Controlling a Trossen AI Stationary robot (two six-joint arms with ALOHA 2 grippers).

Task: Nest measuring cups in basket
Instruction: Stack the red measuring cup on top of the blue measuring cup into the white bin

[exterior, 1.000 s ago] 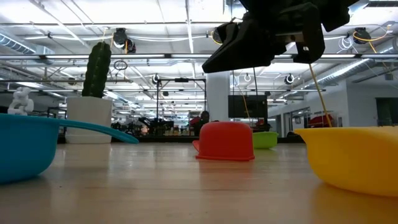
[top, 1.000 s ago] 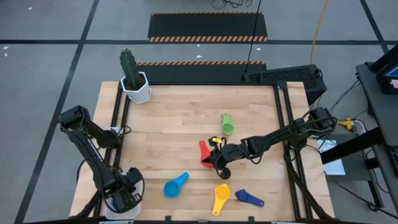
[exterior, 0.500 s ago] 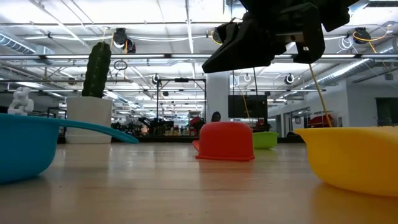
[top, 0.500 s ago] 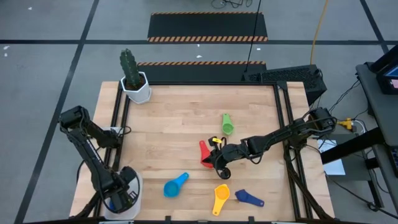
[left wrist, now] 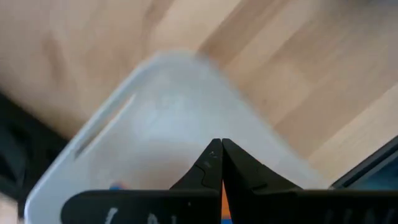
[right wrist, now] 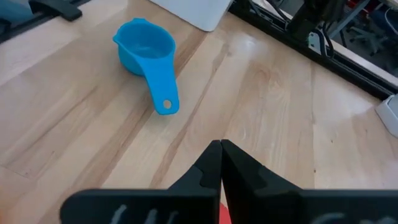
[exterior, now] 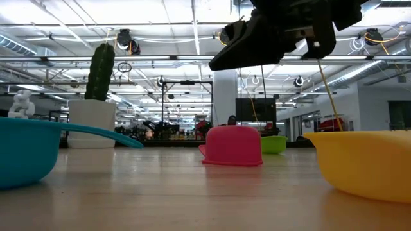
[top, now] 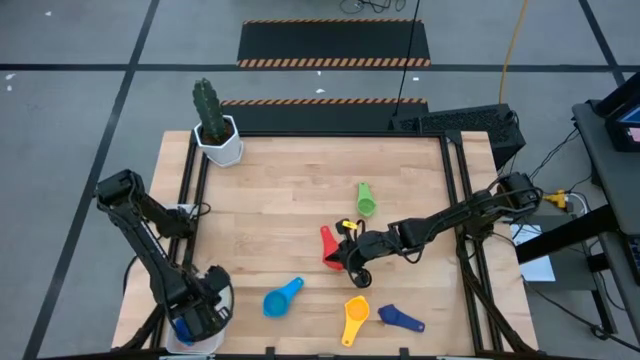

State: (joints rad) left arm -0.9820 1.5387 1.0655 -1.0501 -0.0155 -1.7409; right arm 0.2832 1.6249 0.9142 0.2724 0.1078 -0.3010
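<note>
The white basket [top: 222, 296] sits at the table's near left corner, and my left gripper [top: 195, 315] hangs shut just above its inside [left wrist: 155, 106], pointing down. Slivers of blue [left wrist: 115, 185] and orange show under the fingers; what they belong to, I cannot tell. My right gripper [top: 347, 264] hovers shut above the table beside the upturned red cup [top: 328, 246]. On the wood lie a green cup [top: 365, 201], a light blue cup [right wrist: 146, 46], a yellow cup [top: 355, 318] and a dark blue cup [top: 401, 319].
A cactus in a white hexagonal pot [top: 217, 138] stands at the far left corner. Black frame rails run along the table's left and right sides. Bare wood lies between the basket and the light blue cup [top: 282, 297].
My left gripper has risen a little above the basket and has stayed shut. My right gripper and the cups on the table have kept still.
</note>
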